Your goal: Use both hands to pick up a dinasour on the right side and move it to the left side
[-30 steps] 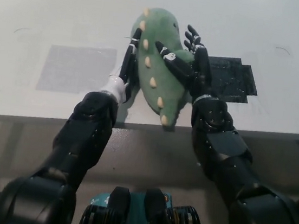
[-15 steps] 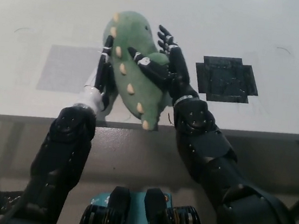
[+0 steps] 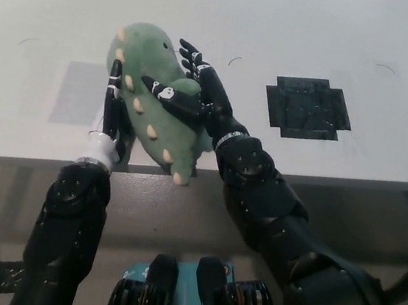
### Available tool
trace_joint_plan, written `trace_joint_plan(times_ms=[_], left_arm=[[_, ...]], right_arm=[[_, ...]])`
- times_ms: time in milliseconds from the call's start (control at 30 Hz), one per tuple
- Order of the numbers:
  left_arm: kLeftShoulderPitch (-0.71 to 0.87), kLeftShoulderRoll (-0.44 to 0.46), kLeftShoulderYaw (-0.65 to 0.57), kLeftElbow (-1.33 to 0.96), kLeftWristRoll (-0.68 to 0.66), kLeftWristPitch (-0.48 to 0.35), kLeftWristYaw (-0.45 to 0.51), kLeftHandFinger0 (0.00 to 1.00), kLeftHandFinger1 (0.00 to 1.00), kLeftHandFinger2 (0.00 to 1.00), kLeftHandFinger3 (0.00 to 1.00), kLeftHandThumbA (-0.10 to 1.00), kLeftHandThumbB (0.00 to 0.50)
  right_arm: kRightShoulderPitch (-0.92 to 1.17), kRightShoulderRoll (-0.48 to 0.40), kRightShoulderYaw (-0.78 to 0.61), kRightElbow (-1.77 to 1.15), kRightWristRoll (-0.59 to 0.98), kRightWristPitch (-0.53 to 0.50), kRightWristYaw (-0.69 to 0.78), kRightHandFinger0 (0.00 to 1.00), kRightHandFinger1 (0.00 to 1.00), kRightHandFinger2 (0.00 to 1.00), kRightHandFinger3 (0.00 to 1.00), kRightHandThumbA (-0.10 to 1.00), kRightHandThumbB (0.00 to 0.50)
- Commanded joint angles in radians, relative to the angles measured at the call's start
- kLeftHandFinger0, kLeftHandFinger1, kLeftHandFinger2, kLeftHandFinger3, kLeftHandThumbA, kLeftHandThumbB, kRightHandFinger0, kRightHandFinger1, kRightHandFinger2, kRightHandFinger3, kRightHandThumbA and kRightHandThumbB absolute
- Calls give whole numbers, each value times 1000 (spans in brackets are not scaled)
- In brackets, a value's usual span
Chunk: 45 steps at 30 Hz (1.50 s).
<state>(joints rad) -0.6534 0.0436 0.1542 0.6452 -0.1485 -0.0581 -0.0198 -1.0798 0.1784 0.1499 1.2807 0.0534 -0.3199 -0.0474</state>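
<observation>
Dinosaur point(image 3: 155, 98) pressed between left hand point(image 3: 110, 111) and right hand point(image 3: 196, 92), both gripping it, above table point(image 3: 293, 29).

A white surface point(image 3: 293, 29) under even light carries a black patch point(image 3: 308, 108) and a pale grey patch point(image 3: 77, 92); below its front edge lies grey floor point(image 3: 181, 217).

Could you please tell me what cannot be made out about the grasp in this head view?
- Left hand: seen edge-on, its inner face out of view, so its contact is unclear.
- Right hand: its palm side against the toy is not visible.
- Dinosaur's underside: whether it touches the table cannot be told.
- Grey patch: partly covered by toy and left hand.
</observation>
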Motion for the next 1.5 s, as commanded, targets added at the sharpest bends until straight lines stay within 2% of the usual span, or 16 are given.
trace_joint_plan(times_ms=[0,100,167,433,467,500,567,600,667,767,867,933,1100,1267,1367,1467], left_arm=[[-18,5,-3,-86,-8,2,-2,1000,1000,1000,1000,1000,113],[-17,7,5,-99,-32,20,-17,1000,1000,1000,1000,1000,152],[-22,12,12,-102,-31,9,-11,1000,1000,1000,1000,1000,171],[-32,7,38,-122,-53,23,-3,1000,1000,1000,1000,1000,167],[-37,13,48,-111,-65,10,-10,1000,1000,1000,1000,1000,151],[-42,16,55,-97,-69,7,-10,1000,1000,1000,1000,1000,161],[-50,19,62,-71,-75,-5,-20,1000,1000,1000,1000,1000,164],[-58,24,67,-53,-78,-16,-22,1000,1000,1000,1000,1000,150],[-69,31,70,-40,-81,-18,-27,1000,1000,1000,1000,1000,160],[-98,39,83,-11,-102,-28,-38,1000,1000,1000,1000,1000,124],[-136,57,92,27,-118,-6,-50,1000,1000,1000,1000,1000,141],[-149,64,87,43,-113,-10,-55,1000,1000,1000,1000,1000,146],[-177,76,79,69,-112,-25,-64,1000,1000,1000,1000,1000,122],[-171,68,73,69,-112,-14,-58,1000,1000,1000,1000,1000,114],[-178,59,69,72,-108,-22,-46,1000,1000,1000,1000,1000,106],[-192,55,69,85,-110,-29,-40,1000,1000,1000,1000,1000,107]], right_arm=[[-55,69,33,-5,-48,31,88,1000,1000,1000,1000,1000,19],[-63,70,41,-3,-54,12,87,1000,1000,1000,1000,1000,10],[-75,75,47,-2,-59,19,80,1000,1000,1000,1000,1000,27],[-103,77,56,10,-73,26,84,1000,1000,1000,1000,1000,33],[-118,82,64,24,-84,42,80,1000,1000,1000,1000,1000,69],[-127,87,64,33,-84,58,79,1000,1000,1000,1000,1000,83],[-136,89,67,47,-91,60,76,1000,1000,1000,1000,1000,89],[-148,92,68,58,-93,68,76,1000,1000,1000,1000,1000,75],[-161,95,64,71,-93,67,73,1000,1000,1000,1000,1000,65],[-185,95,52,87,-90,72,75,1000,1000,1000,1000,1000,66],[-213,96,44,100,-88,90,69,1000,1000,1000,1000,1000,44],[-222,95,35,102,-83,97,68,1000,1000,1000,1000,1000,49],[-236,89,31,104,-85,95,61,1000,1000,1000,1000,1000,9],[-220,82,31,102,-92,84,64,1000,1000,1000,1000,1000,8],[-220,75,32,101,-94,83,64,1000,1000,1000,1000,1000,30],[-225,68,26,97,-91,84,69,1000,1000,1000,1000,1000,17]])
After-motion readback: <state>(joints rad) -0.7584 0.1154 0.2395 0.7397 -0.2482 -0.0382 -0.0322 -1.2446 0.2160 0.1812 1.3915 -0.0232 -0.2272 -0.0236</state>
